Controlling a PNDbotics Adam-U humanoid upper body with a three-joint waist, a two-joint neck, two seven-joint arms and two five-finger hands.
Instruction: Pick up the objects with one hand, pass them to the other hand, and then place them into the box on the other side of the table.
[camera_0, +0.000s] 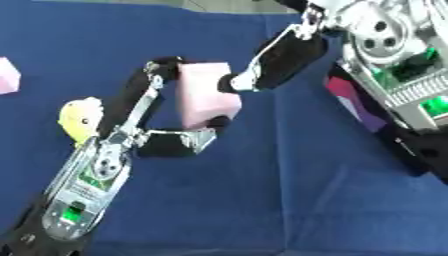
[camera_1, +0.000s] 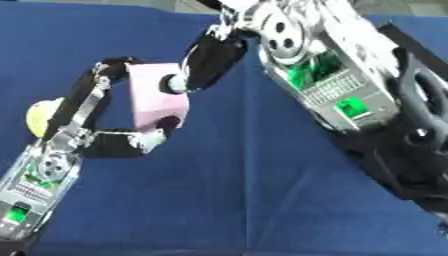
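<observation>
left hand is pinching the pink block above the blue cloth, finger over its top, thumb under it. right hand is touching the block's right face with one fingertip, not gripping. yellow toy is sitting just left of the left hand.

A robotics test bench, it seems: a table under plain blue cloth, bare floor beyond.

A blue cloth covers the bench. On it lie a yellow toy near the left side, a pink block at the left edge, and a dark box on the right.
</observation>
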